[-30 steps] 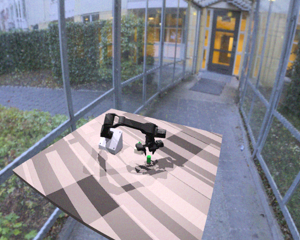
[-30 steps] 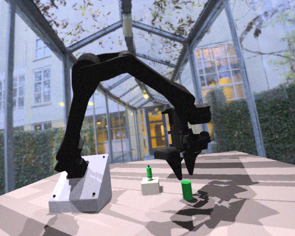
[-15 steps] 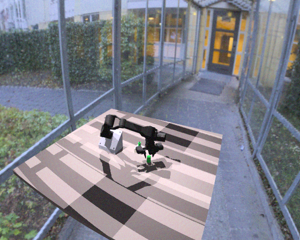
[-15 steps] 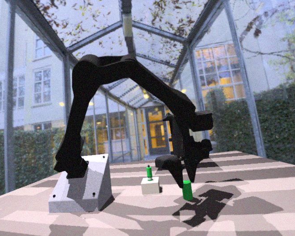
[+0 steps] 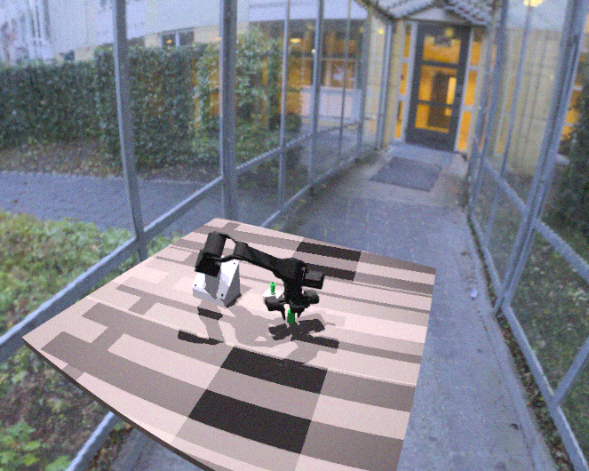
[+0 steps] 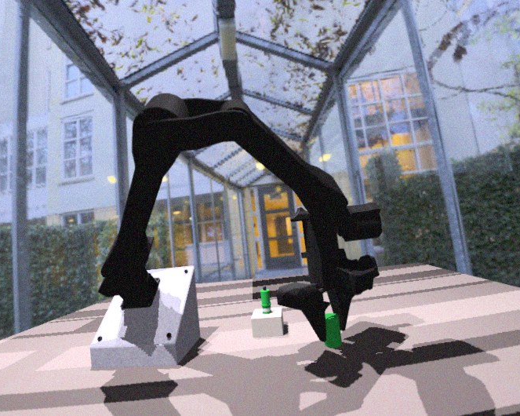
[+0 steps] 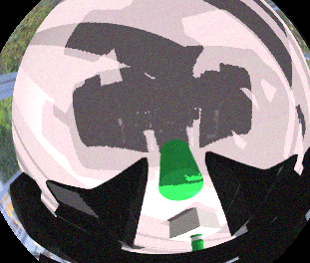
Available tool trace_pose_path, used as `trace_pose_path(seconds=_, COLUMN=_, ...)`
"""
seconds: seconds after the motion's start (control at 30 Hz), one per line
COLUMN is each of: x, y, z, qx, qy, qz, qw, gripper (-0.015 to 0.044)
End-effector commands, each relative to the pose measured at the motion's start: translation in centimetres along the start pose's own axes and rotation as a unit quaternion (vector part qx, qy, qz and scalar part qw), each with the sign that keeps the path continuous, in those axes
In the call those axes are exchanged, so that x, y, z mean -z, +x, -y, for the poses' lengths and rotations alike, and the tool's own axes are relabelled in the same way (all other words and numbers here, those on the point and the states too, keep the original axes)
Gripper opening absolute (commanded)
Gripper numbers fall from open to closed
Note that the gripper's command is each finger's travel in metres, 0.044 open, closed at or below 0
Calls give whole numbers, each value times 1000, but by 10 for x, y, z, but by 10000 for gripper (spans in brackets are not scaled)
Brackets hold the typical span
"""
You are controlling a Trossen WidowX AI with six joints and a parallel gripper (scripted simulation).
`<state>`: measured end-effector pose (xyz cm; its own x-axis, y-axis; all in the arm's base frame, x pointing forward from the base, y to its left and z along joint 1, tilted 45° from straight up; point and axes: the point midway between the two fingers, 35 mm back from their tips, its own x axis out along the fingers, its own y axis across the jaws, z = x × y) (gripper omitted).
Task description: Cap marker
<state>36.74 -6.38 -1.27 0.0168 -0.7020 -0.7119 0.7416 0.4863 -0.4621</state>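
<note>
The green cap (image 5: 290, 317) (image 6: 333, 333) (image 7: 178, 174) stands upright on the striped table (image 5: 365, 405). My gripper (image 5: 290, 309) (image 6: 332, 329) (image 7: 177, 159) is lowered over it, with one black finger on each side. The fingers are open and do not press on the cap. The green marker (image 5: 273, 288) (image 6: 265, 300) (image 7: 196, 242) stands upright in the white holder block (image 5: 279, 297) (image 6: 267, 322) (image 7: 190, 222), a short way from the cap towards the arm's base. The marker's tip is bare.
The arm's white base block (image 5: 217, 286) (image 6: 148, 322) stands left of the holder. The arm arches over the holder and throws dark shadows on the table around the cap.
</note>
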Motion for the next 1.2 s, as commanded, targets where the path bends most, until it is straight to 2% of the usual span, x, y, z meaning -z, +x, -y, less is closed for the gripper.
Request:
trace_pose_path(seconds=0.0, x=2, y=4, z=0, qx=2, qy=-5, qz=1, qw=1000, gripper=221)
trace_pose_path(seconds=0.1, x=2, y=4, z=0, qx=2, qy=-5, qz=1, qw=1000, gripper=143)
trace_pose_path(seconds=0.4, x=2, y=4, z=0, qx=2, qy=-5, qz=1, qw=1000, gripper=83)
trace_pose_path(seconds=0.5, x=2, y=0, z=-1, qx=2, qy=-5, qz=1, qw=1000, gripper=4)
trace_pose_path(seconds=1.17, x=2, y=-57, z=-1, qx=1, qy=-5, qz=0, qw=1000, gripper=0)
